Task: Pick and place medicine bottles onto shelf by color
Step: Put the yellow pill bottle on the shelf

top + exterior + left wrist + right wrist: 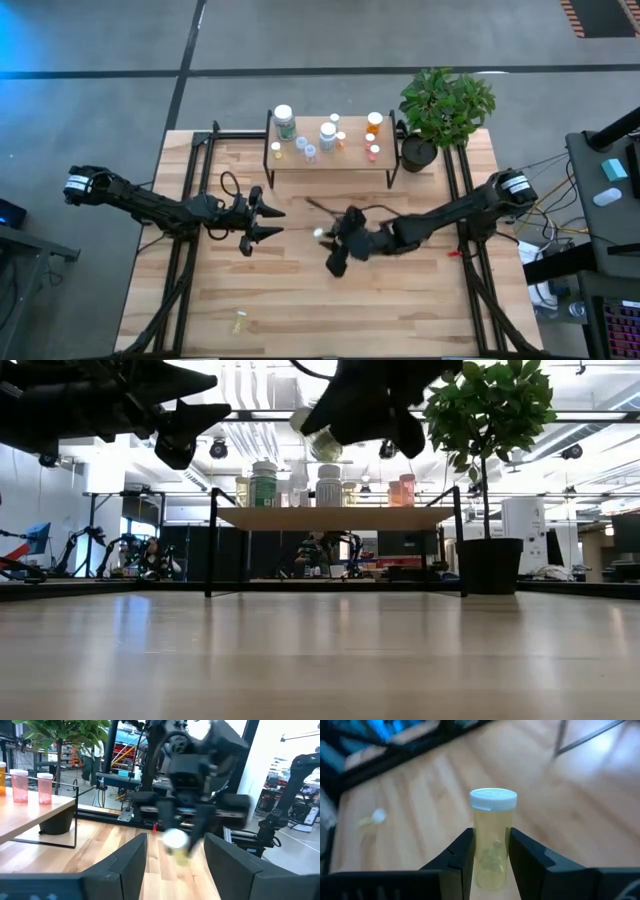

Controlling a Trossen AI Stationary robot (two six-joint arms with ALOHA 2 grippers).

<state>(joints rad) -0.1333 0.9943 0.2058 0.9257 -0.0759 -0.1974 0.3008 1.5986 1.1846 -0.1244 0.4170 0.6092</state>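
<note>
Carry step: the right gripper (490, 851) pinches a yellow bottle (491, 837) with a white cap between its two fingers, lifted clear of the table (300, 290) in the middle area, in front of the shelf (330, 158). In the low view the bottle hangs tilted under the gripper, above the level of the shelf board and off the wood. The left gripper (268, 222) waits to the left of it over the table, fingers spread, holding nothing, pointed toward the right arm. The shelf already carries a row of bottles: a green one (285, 122) at the left end, white and clear ones (327, 135) in the middle, orange ones (374, 123) at the right, near the potted plant (443, 110). One small yellowish bottle (239, 323) lies alone near the table's front edge, well apart from both arms. Next move likely calls for swinging the held bottle over the board, finding the yellow group, which looks to be toward the left of the board, and setting it upright in a free gap without knocking neighbours. Bottle tilt needs correcting before release. The lying bottle remains to be picked afterwards.
</note>
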